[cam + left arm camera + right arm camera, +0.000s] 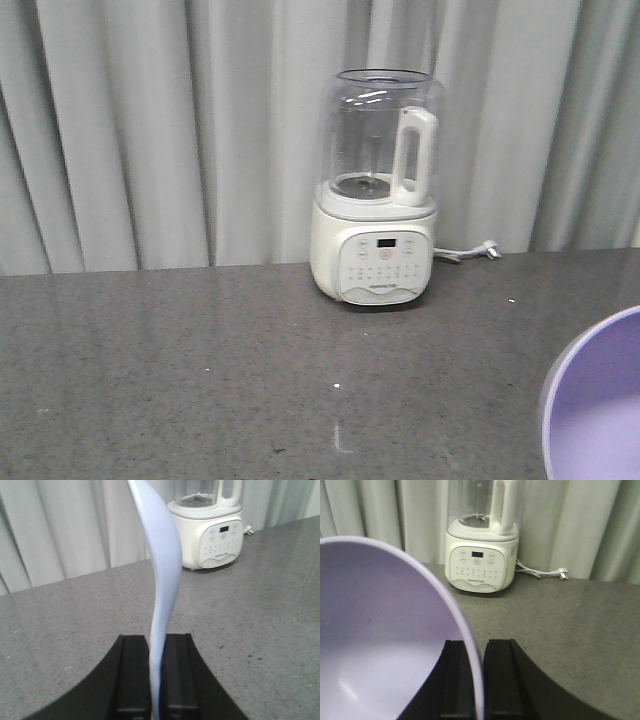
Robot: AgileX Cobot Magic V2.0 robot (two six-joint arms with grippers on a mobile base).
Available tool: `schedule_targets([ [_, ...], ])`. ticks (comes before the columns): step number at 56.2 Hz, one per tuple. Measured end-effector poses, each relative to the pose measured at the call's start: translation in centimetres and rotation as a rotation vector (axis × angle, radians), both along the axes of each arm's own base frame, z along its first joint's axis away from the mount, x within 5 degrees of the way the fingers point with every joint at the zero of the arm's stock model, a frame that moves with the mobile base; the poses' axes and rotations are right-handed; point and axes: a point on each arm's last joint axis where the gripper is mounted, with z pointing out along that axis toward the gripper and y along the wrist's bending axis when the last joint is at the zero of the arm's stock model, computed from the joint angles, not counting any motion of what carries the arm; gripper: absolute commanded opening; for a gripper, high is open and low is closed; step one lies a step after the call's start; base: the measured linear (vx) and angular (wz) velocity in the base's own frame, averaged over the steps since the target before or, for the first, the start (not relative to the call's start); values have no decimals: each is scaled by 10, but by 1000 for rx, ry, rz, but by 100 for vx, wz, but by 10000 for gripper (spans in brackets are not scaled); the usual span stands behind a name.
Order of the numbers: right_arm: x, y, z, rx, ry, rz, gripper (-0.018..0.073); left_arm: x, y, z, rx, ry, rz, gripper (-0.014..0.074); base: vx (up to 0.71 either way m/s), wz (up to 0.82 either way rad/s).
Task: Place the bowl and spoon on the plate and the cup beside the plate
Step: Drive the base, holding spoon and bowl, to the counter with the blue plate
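My right gripper [479, 647] is shut on the rim of the lavender-purple bowl [380, 645], which is tilted and fills the left of the right wrist view. In the front view the bowl [600, 400] shows at the lower right corner. My left gripper [156, 645] is shut on a thin, pale blue curved piece seen edge-on, which looks like the plate [165, 580]; it rises from between the jaws past the top of the frame. Spoon and cup are out of view. Neither gripper shows in the front view.
A cream-white blender [378, 190] with a clear jug stands at the back of the grey speckled counter [200, 370], against a pale curtain. Its cable and plug [470, 253] lie to its right. The blender [212, 530] also shows in the left wrist view.
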Motion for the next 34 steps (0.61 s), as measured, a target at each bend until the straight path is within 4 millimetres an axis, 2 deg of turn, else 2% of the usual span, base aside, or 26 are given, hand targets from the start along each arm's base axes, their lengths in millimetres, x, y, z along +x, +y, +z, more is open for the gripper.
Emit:
schedule_targets([
  [34,0,0,0,0,0,0,-8,0,0,0,0,0,0,-4,-16,-62],
])
